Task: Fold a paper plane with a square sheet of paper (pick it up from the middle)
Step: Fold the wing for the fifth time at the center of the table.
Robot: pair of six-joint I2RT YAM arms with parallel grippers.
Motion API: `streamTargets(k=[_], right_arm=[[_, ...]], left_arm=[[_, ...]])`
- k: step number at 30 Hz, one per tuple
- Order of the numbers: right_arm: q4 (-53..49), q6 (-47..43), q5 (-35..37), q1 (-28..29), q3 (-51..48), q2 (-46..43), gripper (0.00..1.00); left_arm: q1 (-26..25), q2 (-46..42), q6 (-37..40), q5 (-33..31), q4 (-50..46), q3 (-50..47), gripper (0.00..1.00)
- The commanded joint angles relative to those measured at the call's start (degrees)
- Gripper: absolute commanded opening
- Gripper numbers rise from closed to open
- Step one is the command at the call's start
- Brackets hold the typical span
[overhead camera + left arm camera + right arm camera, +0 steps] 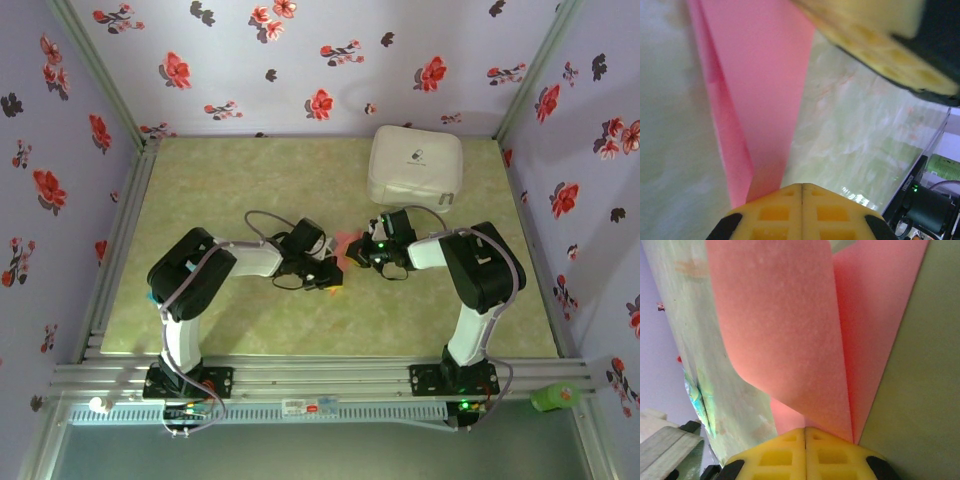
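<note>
A pale green marbled table (250,180) carries a white rounded-square case (415,165) at its far right corner.

Left arm (195,275): elbow bent, forearm reaching inward.
Left gripper (802,189): yellow pads pressed together, pinching the folded salmon-red paper (765,75).
Right arm (480,265): elbow bent, reaching inward.
Right gripper (805,430): pads clamped on the same paper.

Paper sheet (345,246) at middle of counter (250,180). Left end effector (330,278) at its near-left side, right end effector (365,255) at its right. Case (415,168) behind them, far right, on counter.
</note>
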Motion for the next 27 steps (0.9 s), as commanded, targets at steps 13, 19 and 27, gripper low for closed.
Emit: streamTargets(k=[13, 19, 27], right_arm=[[-4.32, -1.36, 4.84, 0.09, 0.08, 2.47, 0.06], [-5.63, -1.98, 5.25, 0.09, 0.44, 2.52, 0.06], [-5.81, -1.89, 5.13, 0.18, 0.61, 2.02, 0.06]], left_arm=[[0.25, -3.12, -1.36, -1.15, 2.89, -7.56, 0.0], [0.16, -5.44, -2.51, -1.67, 3.64, -11.44, 0.0], [0.1, -9.1, -3.37, -1.86, 3.91, -15.69, 0.0]])
